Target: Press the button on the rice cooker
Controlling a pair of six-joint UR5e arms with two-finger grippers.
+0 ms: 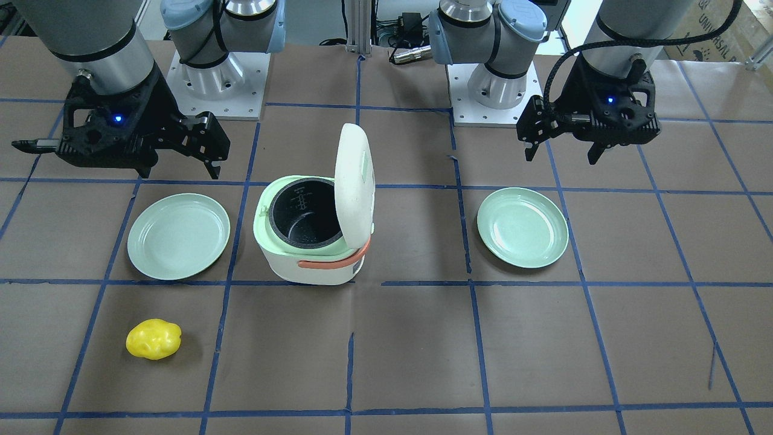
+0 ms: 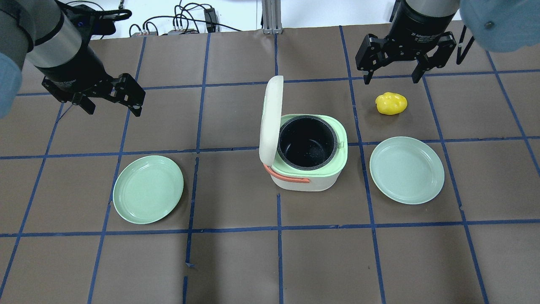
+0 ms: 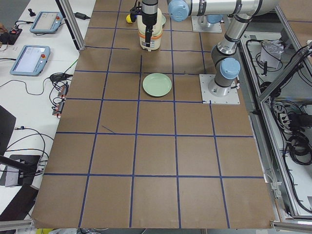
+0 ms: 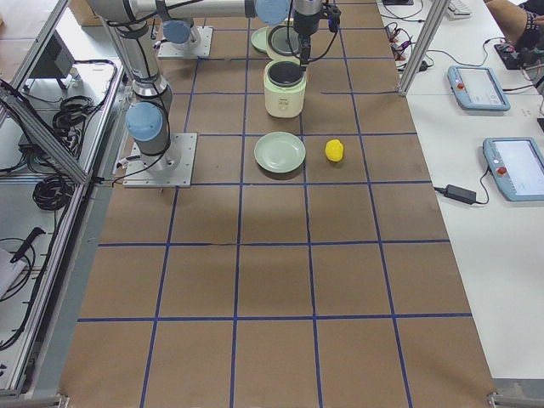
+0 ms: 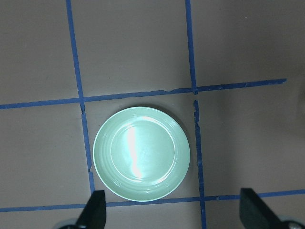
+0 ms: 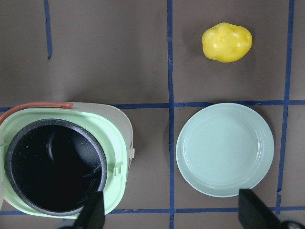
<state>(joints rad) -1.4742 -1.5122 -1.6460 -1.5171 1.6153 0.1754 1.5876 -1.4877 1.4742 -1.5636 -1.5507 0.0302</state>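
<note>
A brown paper-covered counter (image 2: 236,261) gridded with blue tape carries everything. At its middle stands a white rice cooker with a pale green top rim and an orange handle (image 2: 314,179). Its white lid (image 2: 270,118) is raised upright on the side toward the robot's left, and the dark inner pot (image 2: 307,143) is exposed. The left pincer (image 2: 113,109) hangs above the counter with its fingers spread wide, holding nothing. It is well apart from the cooker, off toward the far left. The right pincer (image 2: 391,78) is likewise spread wide and empty, well apart from the cooker toward the far right. One round pale green plate (image 2: 148,189) lies to the cooker's left and a second, matching plate (image 2: 406,169) just to its right. A lumpy yellow potato-like object (image 2: 391,103) lies on the counter just beyond that second plate.
</note>
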